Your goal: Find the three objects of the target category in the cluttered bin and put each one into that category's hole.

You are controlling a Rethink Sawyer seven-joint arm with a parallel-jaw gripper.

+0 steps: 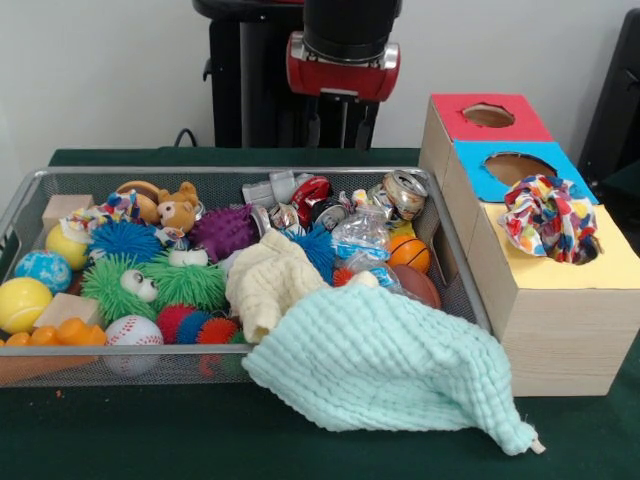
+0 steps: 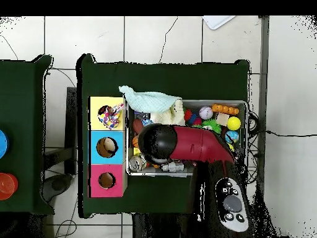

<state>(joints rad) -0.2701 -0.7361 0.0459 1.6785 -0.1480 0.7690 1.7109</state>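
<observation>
Gripper open; arm (image 1: pixel 343 45) seen top centre. Ruffled printed piece (image 1: pixel 547 218) lodged at yellow-top hole (image 2: pixel 109 116): soft, light; to be pinched at ruffle crest.

Front camera: low, close, across tabletop (image 1: pixel 120 430), facing robot pedestal (image 1: pixel 245 90) behind wire bin (image 1: pixel 440 240). Overhead camera: high, straight down, pedestal side at bottom. Both share bin (image 2: pixel 186 173), three boxes (image 2: pixel 106 147) beside it.

Ruffled print piece (image 1: pixel 547 217) bunched in yellow box's hole (image 1: pixel 580 250), another (image 1: pixel 118 208) in mesh bin (image 1: pixel 452 250)
</observation>
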